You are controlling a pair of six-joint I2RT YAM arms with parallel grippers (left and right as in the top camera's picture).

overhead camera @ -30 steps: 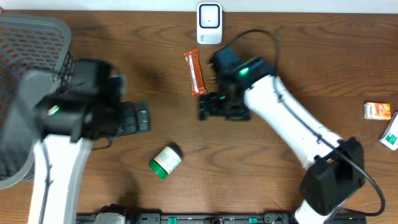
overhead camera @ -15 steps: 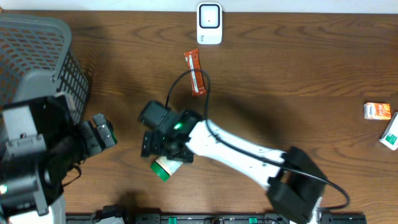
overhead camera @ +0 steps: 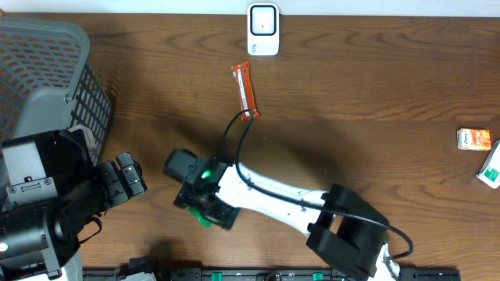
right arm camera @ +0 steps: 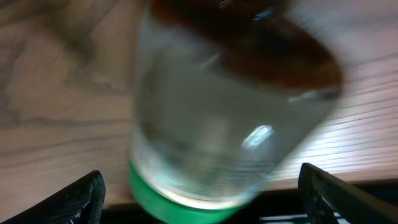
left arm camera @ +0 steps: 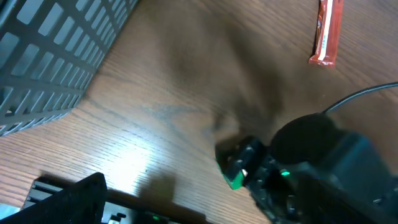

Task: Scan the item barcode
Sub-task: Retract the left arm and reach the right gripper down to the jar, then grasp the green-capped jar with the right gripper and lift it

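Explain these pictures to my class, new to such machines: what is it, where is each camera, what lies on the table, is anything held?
It is a two-armed robot at a table, each arm ending in a two-finger gripper. One picture looks down from above; the other two come from cameras on the wrists. On the table are a grey basket, a white scanner, an orange snack bar, an orange box, a white-green box and a bottle with a green cap. The right gripper is open astride the bottle, not gripping it. The left gripper is open and empty.

Dark brown wood-grain table [overhead camera: 391,78], pale strip [overhead camera: 375,6] beyond its far edge.
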